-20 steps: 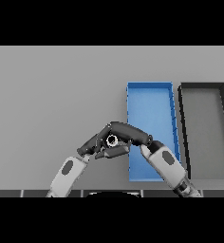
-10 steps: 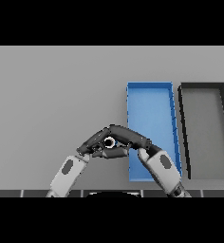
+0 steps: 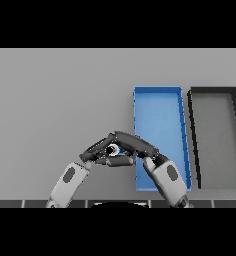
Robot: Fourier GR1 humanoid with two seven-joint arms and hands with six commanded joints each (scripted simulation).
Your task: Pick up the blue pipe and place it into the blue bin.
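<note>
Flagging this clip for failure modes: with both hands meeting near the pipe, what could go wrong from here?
1. The blue pipe is almost hidden between the right robot hand and the left robot hand; a weak grip could drop it short of the blue bin.
2. The two hands touch, so they may snag when separating.
3. The black bin sits right beside the blue one; overshooting risks misplacement.

A matt, smooth grey desk (image 3: 50, 100) carries a blue bin (image 3: 157, 100) of plain, plastic-looking finish and a black bin (image 3: 194, 135) with a dull grey floor. The dark left hand (image 3: 92, 152) and right hand (image 3: 135, 144) show a faint satin sheen; the forearm shells look like smooth white plastic.
</note>
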